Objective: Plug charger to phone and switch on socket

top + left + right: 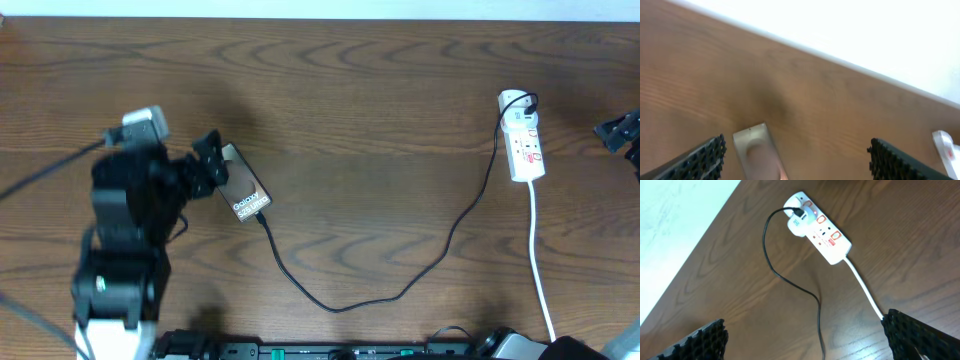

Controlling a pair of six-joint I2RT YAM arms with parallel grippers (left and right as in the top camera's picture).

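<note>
Charger [340, 309] from right socket [524, 140], seemingly to phone [245, 190]

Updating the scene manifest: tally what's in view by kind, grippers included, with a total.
phone: 1
charger: 1
socket: 1
grippers: 2 (left gripper, right gripper, both open)
Total: 5

From my station I count one phone [243, 186], one black charger cable [400, 292], one white power strip [524, 140] with one white cord [540, 265], one wooden table [380, 80], and two grippers, namely the left gripper [797, 162] and the right gripper [805, 340].
</note>
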